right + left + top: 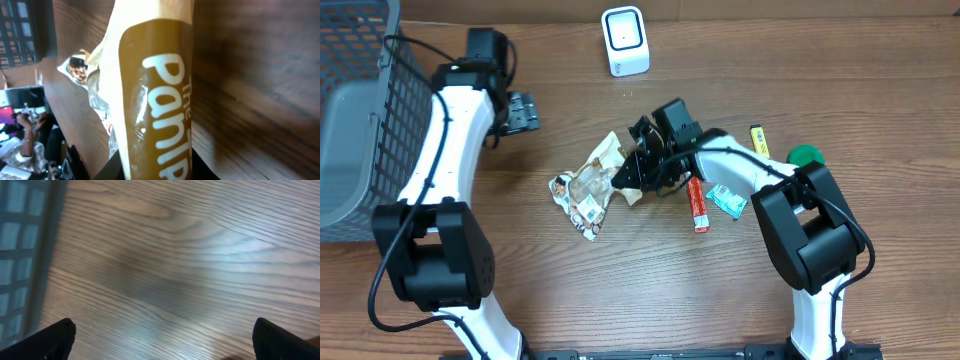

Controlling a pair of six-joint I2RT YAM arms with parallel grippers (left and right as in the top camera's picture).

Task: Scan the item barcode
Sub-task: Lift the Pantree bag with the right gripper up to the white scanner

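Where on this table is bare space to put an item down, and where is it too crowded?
Free: the bare table right of the scanner; the front strip below the crumpled bag. Crowded: around the right gripper holding the brown packet, the red bar and the teal packet.

Evenly bright overhead view, left wrist blurred with pale glare on table (240,245), right wrist close-up soft

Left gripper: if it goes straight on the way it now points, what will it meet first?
Most likely the bare wooden table: the wrist view shows only wood ahead of the open left gripper. The basket lies off to the side. Depth is unclear.
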